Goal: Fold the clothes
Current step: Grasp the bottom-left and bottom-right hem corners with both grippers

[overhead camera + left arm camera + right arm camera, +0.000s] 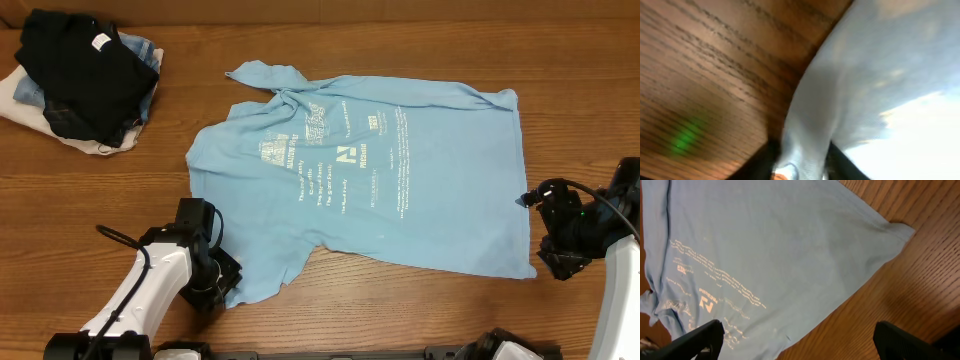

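We are pinching the shirt [400, 180] sleeve in the left gripper [218, 290]; right gripper [800, 342] gaping wide, needing a hem-corner grip before folding

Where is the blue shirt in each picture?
Overhead: the blue shirt lies spread out in the middle.
Left wrist: it fills the right side, down to the bottom edge.
Right wrist: it covers the upper left.
Shared landmark: the wooden table under it.
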### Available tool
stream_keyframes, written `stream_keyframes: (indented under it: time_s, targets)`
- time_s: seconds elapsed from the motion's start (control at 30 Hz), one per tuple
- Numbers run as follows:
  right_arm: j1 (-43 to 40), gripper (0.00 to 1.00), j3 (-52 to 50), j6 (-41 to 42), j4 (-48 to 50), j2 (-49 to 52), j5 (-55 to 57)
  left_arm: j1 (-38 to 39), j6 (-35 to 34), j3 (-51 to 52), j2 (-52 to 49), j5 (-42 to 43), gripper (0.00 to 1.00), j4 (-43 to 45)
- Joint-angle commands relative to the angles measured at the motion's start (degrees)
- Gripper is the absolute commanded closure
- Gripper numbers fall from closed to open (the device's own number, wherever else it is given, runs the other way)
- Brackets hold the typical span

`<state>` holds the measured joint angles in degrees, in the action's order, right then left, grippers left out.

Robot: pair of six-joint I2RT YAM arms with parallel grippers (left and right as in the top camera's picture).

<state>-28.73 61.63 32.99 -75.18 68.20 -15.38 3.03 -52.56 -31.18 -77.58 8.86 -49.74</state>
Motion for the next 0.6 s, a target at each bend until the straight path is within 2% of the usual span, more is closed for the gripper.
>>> stream_keyframes:
  time_s: [0.0, 0.03, 0.3, 0.5, 0.57]
  targets:
    - [0.28, 0.0, 1.33, 0.04, 0.74, 0.02, 3.93, 0.37, -0.39, 2.21, -0.9, -0.22, 0.9, 0.57]
    - [0.28, 0.0, 1.33, 0.35, 0.76, 0.09, 5.14, 0.37, -0.39, 2.21, -0.9, 0.0, 0.96, 0.52]
    - [0.28, 0.0, -2.97, 5.77, 0.81, 1.57, 6.32, 0.37, -0.39, 2.21, -0.9, 2.84, 0.96, 0.96]
    - [0.28, 0.0, -9.27, 6.29, 5.14, 5.14, 6.43, 0.37, -0.35, 2.21, -0.9, 2.82, 0.96, 0.98]
    - [-0.22, 0.0, -11.04, 9.42, 6.23, 6.95, 8.81, 0.37, -0.35, 2.21, -0.9, 2.8, 0.96, 0.98]
